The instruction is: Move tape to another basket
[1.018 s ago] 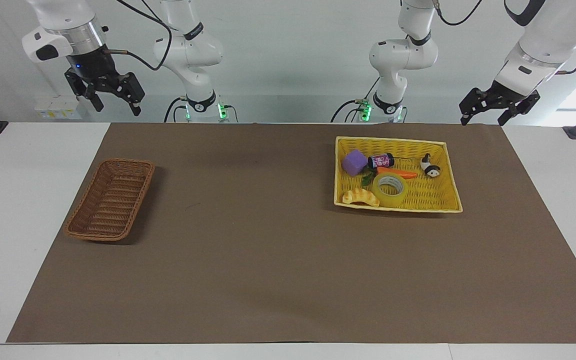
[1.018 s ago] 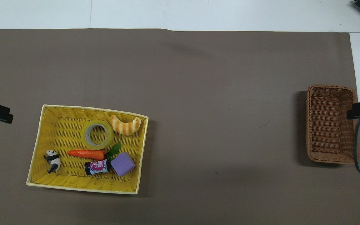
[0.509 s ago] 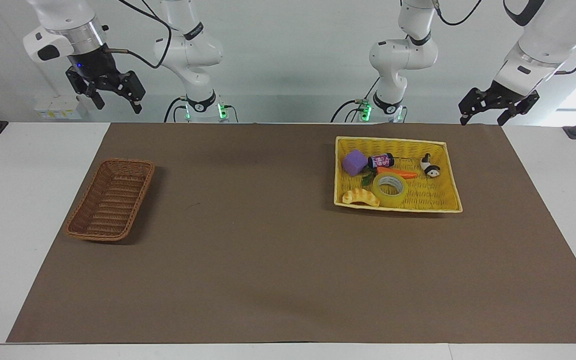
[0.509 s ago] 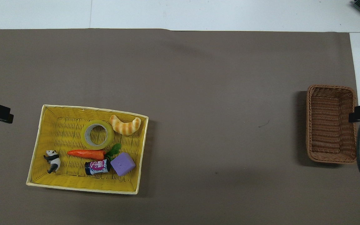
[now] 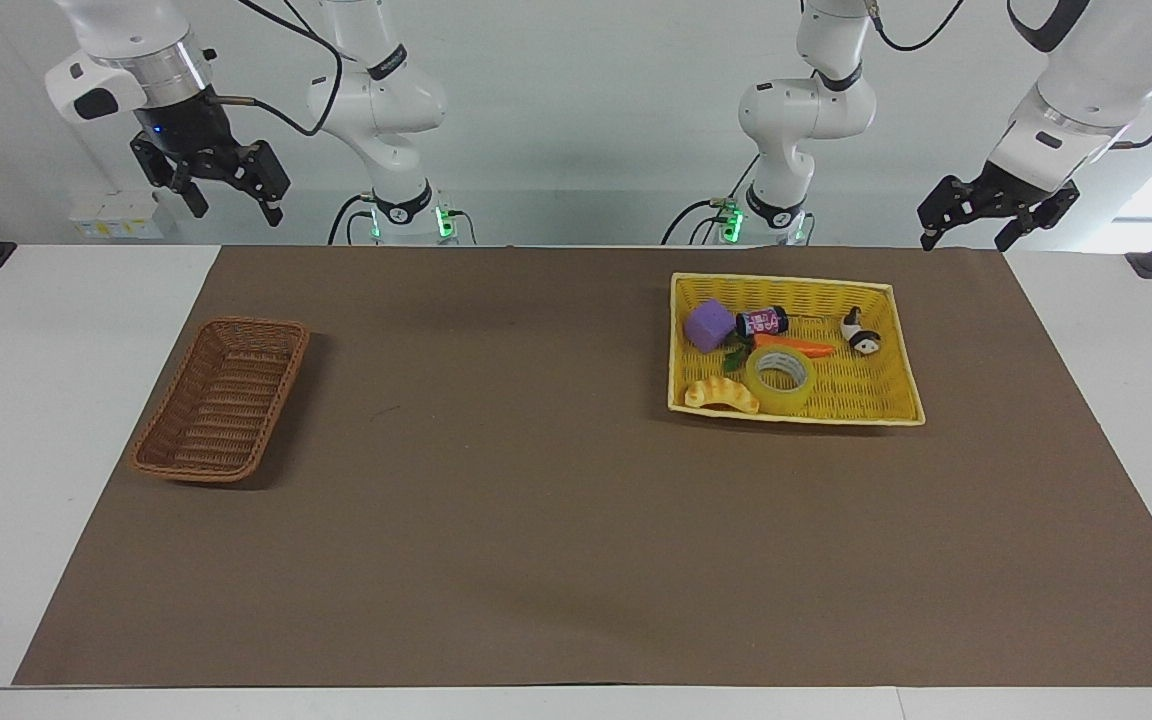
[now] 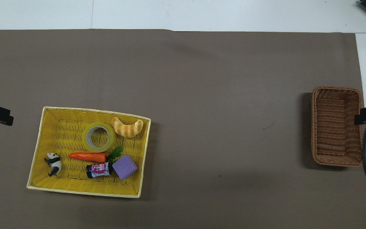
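Yellow basket (image 5: 901, 340) holds croissant (image 5: 722, 396), carrot (image 5: 794, 347), panda (image 5: 861, 333), purple cube (image 5: 709, 325)

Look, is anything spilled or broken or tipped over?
Nothing stands out. The tape lies flat in the yellow basket among the toys, the brown basket sits upright, and both grippers hang open above the table.

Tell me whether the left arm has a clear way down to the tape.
Probably yes. The tape lies flat and uncovered in the yellow basket, with the croissant and carrot close beside it. The left gripper hangs open near that basket.
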{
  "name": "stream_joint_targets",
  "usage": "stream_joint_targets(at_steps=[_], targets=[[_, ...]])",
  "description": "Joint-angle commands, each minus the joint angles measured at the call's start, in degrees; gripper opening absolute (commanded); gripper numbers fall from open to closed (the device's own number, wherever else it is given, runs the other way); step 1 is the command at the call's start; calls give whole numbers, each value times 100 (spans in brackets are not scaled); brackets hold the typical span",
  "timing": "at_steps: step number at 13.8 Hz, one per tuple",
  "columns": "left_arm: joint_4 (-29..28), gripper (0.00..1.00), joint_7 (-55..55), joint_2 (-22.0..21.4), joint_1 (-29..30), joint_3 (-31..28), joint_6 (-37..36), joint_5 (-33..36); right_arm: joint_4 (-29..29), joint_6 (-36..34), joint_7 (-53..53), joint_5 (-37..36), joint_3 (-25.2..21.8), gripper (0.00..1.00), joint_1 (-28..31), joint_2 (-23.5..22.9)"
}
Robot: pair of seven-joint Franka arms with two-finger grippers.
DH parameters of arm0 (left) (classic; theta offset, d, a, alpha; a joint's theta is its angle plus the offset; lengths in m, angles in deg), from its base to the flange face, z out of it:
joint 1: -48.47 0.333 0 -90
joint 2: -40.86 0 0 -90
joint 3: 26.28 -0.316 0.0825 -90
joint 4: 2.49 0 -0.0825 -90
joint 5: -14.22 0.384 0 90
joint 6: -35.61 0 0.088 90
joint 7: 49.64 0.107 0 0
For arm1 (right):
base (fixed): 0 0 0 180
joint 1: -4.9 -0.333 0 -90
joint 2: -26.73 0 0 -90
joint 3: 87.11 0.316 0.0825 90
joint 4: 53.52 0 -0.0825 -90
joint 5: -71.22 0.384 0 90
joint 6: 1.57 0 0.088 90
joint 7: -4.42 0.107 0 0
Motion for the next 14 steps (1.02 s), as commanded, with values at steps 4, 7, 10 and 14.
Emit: stream_joint_targets(at_steps=[4,7,10,14], targets=[[-36,100,67,-78,-76,-25,-57,66,-127,56,-42,-2,32,100,23,100],[-89,100,67,-105,-76,-25,-48,57,-127,56,-69,7,32,100,31,109],[-98,100,68,-105,-76,-25,-40,57,-136,56,-69,7,32,100,40,109],[-317,100,59,-201,-76,-25,-4,57,-144,64,-25,7,32,100,40,109]])
